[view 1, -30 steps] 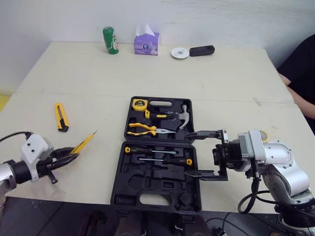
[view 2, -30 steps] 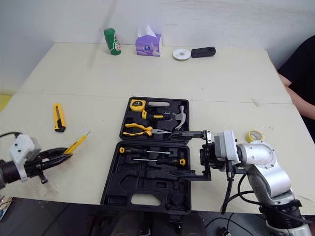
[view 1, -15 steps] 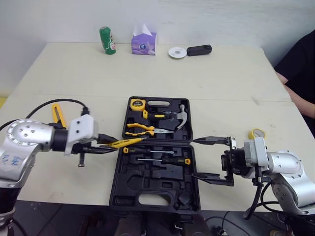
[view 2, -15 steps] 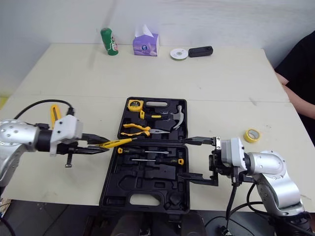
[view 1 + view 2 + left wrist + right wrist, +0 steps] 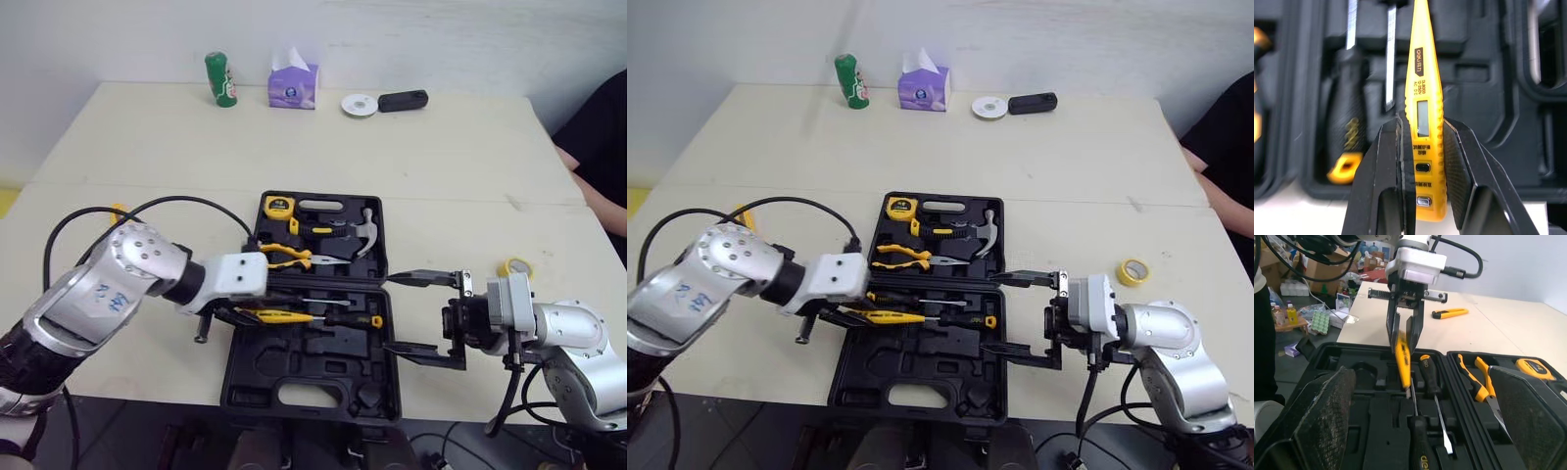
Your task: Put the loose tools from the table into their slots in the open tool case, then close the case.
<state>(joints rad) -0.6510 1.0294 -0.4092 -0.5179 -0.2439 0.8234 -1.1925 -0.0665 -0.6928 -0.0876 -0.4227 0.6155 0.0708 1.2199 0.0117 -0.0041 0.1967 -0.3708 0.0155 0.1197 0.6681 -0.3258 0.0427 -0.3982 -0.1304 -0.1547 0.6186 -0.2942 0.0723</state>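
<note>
The cream-coloured rectangular table [image 5: 441, 157] carries a black moulded-plastic tool case [image 5: 323, 354], which lies open at the near middle with both halves flat. The hinge line runs left to right between them.

The right gripper [image 5: 392, 313] is level with the case's right edge. Its two black fingers are spread wide apart and hold nothing.

The left gripper [image 5: 1423, 122] reaches in from the left over the near half of the case. Its fingers are clamped on the handle end of a slim yellow tester pen with a small display window [image 5: 281, 316]. The pen lies roughly level, tip pointing to the robot's right, above the slots just beside the black-handled screwdrivers with yellow end caps [image 5: 338, 318]. Contact between pen and case cannot be determined.

Far half of the case:
- silver claw hammer [image 5: 364, 233], right side;
- yellow-handled pliers [image 5: 284, 257], near the hinge;
- yellow tape measure [image 5: 278, 207], far left corner.

A yellow utility knife [image 5: 1449, 312] lies loose on the table, left of the case. A yellow ring of tape [image 5: 1132, 271] lies on the table to the right of the case.
</note>
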